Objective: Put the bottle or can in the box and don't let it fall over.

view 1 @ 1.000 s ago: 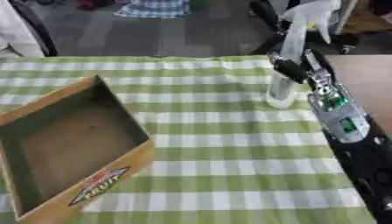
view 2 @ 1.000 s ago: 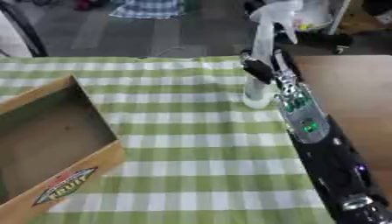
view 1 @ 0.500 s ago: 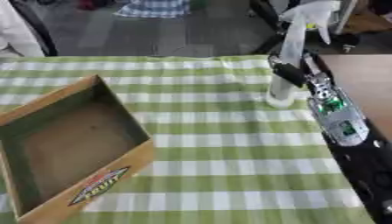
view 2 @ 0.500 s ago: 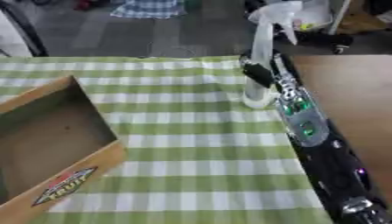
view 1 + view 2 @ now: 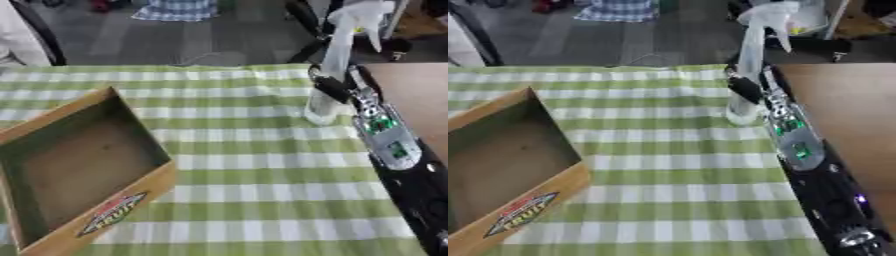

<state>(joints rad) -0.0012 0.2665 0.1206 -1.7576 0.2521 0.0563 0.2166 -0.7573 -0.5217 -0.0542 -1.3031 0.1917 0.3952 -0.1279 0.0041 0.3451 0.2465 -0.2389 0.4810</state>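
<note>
Green-and-white checked cloth (image 5: 245, 165) covers the table. A pale spray bottle (image 5: 335, 65) stands upright near the cloth's far right edge. The right hand (image 5: 331, 88) appears curled around its lower body, though blur hides the fingers. An open wooden box (image 5: 79, 170) sits well apart, at the near left.

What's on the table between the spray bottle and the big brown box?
Nothing but bare green checked tablecloth between the spray bottle and the box, seen in both eye views.
</note>
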